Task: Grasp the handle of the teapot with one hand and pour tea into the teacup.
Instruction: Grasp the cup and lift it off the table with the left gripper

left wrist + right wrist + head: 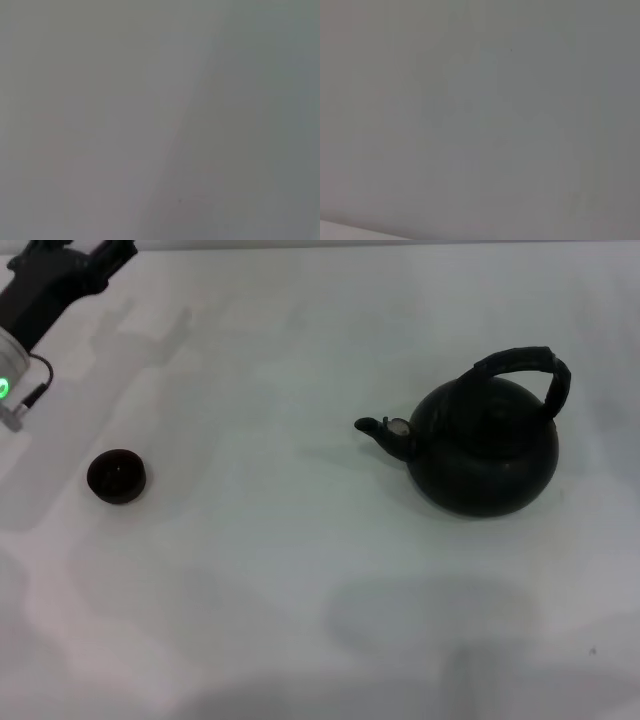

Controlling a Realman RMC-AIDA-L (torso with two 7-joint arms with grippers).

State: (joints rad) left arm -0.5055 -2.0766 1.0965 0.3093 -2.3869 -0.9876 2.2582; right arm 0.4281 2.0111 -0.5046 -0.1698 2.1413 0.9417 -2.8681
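The teapot is a large round matte black pot standing upright on the right of the table in the head view. Its short spout points left toward the teacup. The black ribbed handle arches over its top with nothing holding it. The teacup, small, dark and squat, sits far to the left, well apart from the pot. My left gripper hangs at the far left corner, beyond the cup and away from both objects. My right gripper is out of view. Both wrist views show only bare surface.
The pale table spreads wide between the cup and the pot and toward the near edge. My left arm's wrist, with a green light and a cable, sits at the left edge.
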